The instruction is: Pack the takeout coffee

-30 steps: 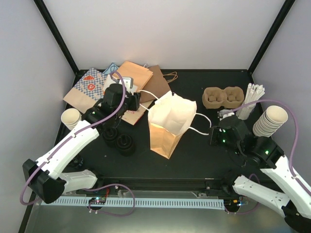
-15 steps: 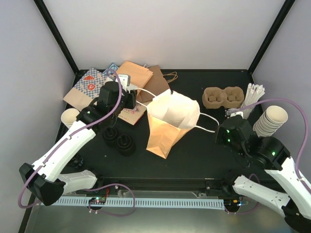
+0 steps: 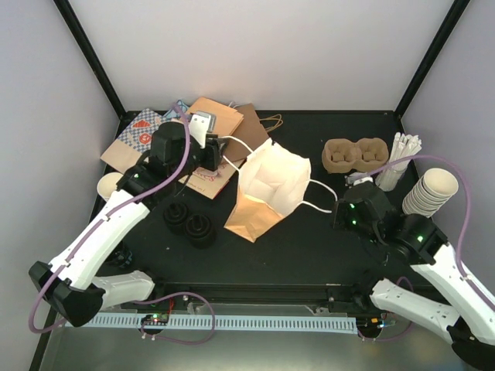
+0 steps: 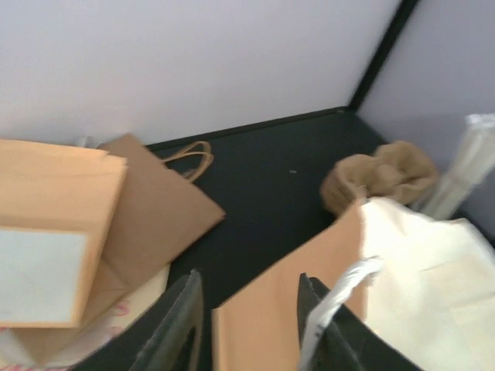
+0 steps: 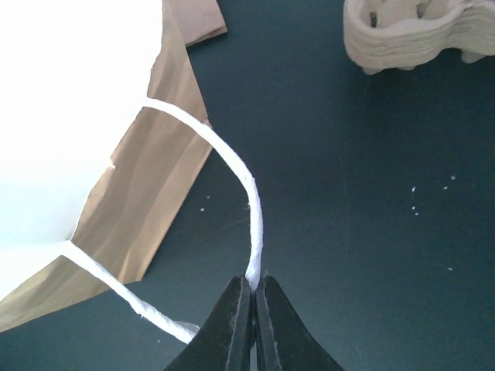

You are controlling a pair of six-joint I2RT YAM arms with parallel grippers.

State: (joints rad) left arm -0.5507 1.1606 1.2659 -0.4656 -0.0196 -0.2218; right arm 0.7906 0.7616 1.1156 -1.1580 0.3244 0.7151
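— Right wrist view: what has the right claw (image 5: 253, 282) got?
— It is clenched on the white cord handle (image 5: 251, 209) of the paper bag (image 3: 271, 185).
— And the left claw (image 4: 247, 280)?
— Closing, fingers apart astride the bag's other handle.
— The pulp carrier (image 3: 356, 154)?
— On the worktop (image 3: 309, 247), far right, apart from the bag.

Tan bag (image 3: 249, 219) (white inside), brown carrier (image 3: 355, 154).
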